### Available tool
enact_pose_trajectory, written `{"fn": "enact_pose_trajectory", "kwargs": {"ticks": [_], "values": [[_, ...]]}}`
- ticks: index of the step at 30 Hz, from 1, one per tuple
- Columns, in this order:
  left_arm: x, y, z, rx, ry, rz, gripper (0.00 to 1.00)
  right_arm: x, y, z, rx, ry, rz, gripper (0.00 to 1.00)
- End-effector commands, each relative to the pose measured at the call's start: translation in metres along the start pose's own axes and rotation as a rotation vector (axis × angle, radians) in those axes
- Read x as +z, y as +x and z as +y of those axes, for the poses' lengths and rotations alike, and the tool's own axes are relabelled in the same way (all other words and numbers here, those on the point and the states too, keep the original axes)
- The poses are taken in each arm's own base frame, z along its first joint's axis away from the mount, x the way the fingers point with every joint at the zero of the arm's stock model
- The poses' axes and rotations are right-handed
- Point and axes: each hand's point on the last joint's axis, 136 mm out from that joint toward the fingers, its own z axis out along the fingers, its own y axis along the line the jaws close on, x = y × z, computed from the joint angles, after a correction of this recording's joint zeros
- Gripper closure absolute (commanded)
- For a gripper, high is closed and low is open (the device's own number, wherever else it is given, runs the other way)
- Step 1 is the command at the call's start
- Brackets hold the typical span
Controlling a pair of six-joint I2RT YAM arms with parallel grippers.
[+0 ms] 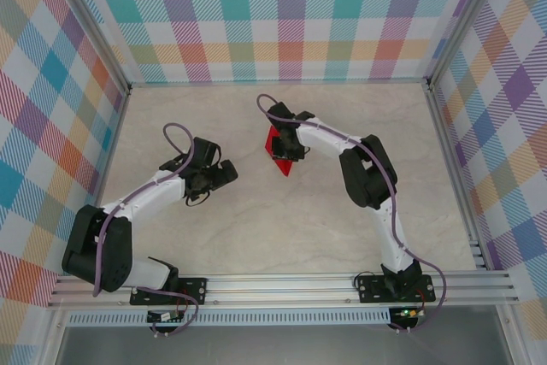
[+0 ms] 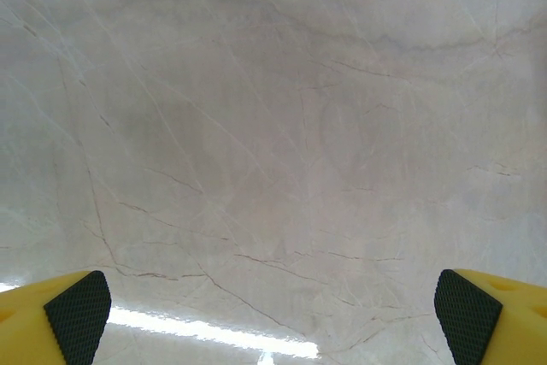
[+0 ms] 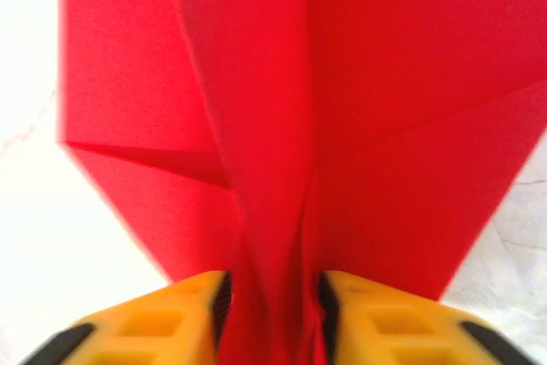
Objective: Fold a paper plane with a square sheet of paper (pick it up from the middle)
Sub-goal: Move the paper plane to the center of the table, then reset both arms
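plane (image 1: 279, 153) first: where does it sit?

– a little behind the middle of the table (image 1: 299, 237), at the tip of the right claw (image 1: 287, 144). it stands tilted there, with its narrow end toward the near side.

and the grip?

– letting go of it. in the right wrist view the raised ridge runs down between the two yellow fingers (image 3: 162, 322), and both lie against the red paper.

what do the edges look like?

– blurred up close. the left edge runs straight up, and a crease goes from it in to the ridge. the right edge slants down toward the fingers. every face that shows is red.

the left claw (image 1: 224, 173)?

– released, jaws wide. its black pads (image 2: 79, 314) sit at the two bottom corners of the left wrist view, with bare marbled table between them. from above it lies left of the plane, near but apart, with a strip of bare table between.

room to move?

– open table from the plane down to the rail (image 1: 282, 284) at the near edge, and more behind it up to the checked back wall (image 1: 282, 14). the side walls stand well away from both claws.
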Motion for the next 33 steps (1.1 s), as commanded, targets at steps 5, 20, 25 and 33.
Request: {"fn": "enact_pose_trajectory", "kwargs": {"ticks": [5,20,25,33], "values": [[-0.046,-0.059,-0.005,0.072,-0.064,-0.227,0.00,-0.130,-0.027,0.001,-0.019,-0.070,-0.247,0.32],[-0.071,-0.123,0.079,0.057,-0.425,-0.624,0.00,-0.201,0.002,-0.240,0.245,0.438,-0.643,0.00],[-0.060,-0.126,0.095,0.130,-0.453,-0.706,0.00,-0.180,0.017,-0.289,0.286,0.484,-0.706,0.00],[-0.032,-0.129,0.101,0.214,-0.280,-0.704,0.00,-0.136,0.015,-0.302,0.127,0.459,-0.740,0.00]]}}
